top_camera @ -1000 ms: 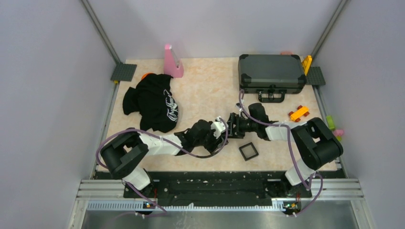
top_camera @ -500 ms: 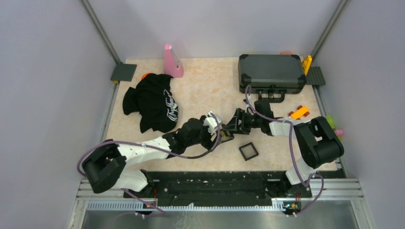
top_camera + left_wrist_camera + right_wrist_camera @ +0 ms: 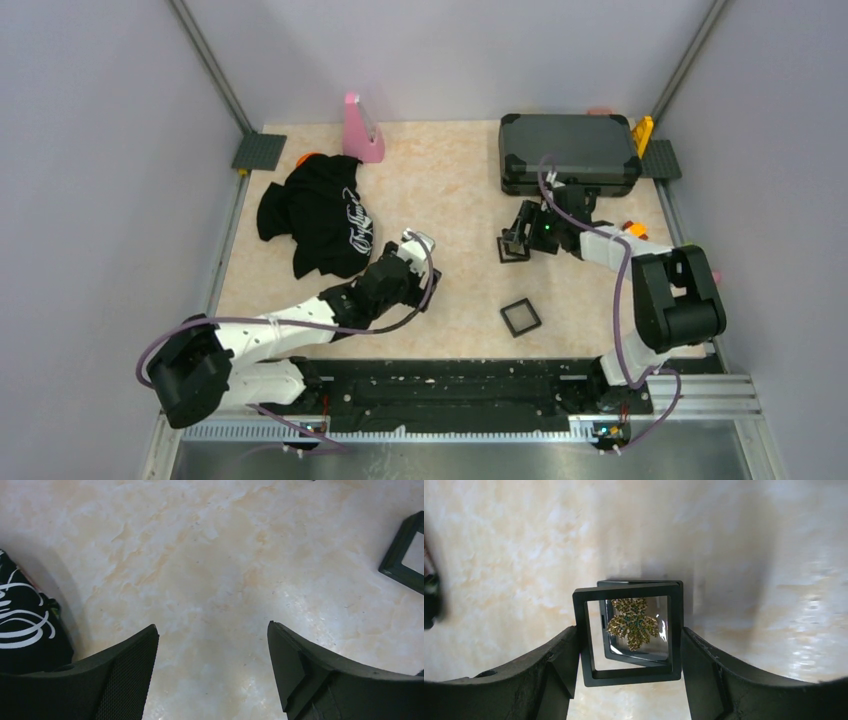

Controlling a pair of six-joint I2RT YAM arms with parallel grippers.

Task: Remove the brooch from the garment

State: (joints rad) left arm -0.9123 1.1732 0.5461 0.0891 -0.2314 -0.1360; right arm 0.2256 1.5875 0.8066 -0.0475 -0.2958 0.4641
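The garment [image 3: 320,212], a black T-shirt with white script, lies crumpled at the back left, and its edge shows in the left wrist view [image 3: 22,635]. The brooch [image 3: 633,623], a gold leaf shape, sits inside a small hinged black frame [image 3: 589,640]. My right gripper [image 3: 629,630] is shut on that frame's sides and holds it just above the table. From above, this gripper [image 3: 520,240] and its frame [image 3: 511,248] are in front of the dark case. My left gripper [image 3: 418,243] stands open over bare table, right of the shirt, its jaws [image 3: 211,630] holding nothing.
A second black square frame [image 3: 520,317] lies on the table near the front; a frame corner [image 3: 405,555] shows in the left wrist view. A dark grey case [image 3: 568,150] stands back right, a pink object [image 3: 360,130] at the back, and an orange toy [image 3: 632,230] beside the right arm.
The two grippers were together at mid-table. My left gripper opened and drew back leftward. My right gripper carried the frame back toward the case.
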